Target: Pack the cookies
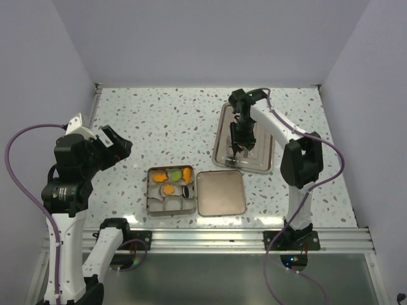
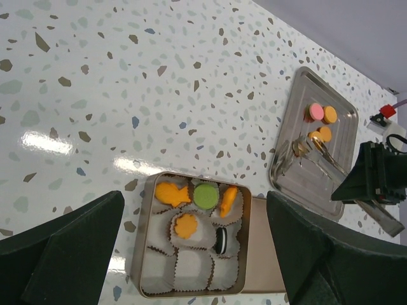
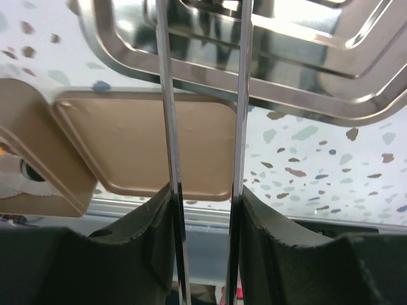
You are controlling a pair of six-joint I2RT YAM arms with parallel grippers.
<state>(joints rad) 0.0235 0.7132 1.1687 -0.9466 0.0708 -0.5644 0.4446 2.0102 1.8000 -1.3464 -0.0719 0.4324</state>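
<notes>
While hanging high over the table (image 1: 165, 121), left of the tin (image 1: 149, 194), spreading the fingers of the left gripper (image 1: 116, 143) far apart and holding nothing. Bending the right arm (image 1: 273, 124) down over the steel tray (image 1: 224, 146), with the right gripper (image 1: 240, 143) pinching thin metal tongs (image 3: 169, 95). Seeing five cookies (image 2: 186, 225) sitting in paper cups (image 2: 191, 264) in the tin: three orange, one green, one black. Seeing one pink cookie (image 2: 314, 112) and three orange ones lying on the tray, near the tong tips. Finding the brown lid (image 1: 220, 193) lying just beside the tin.
</notes>
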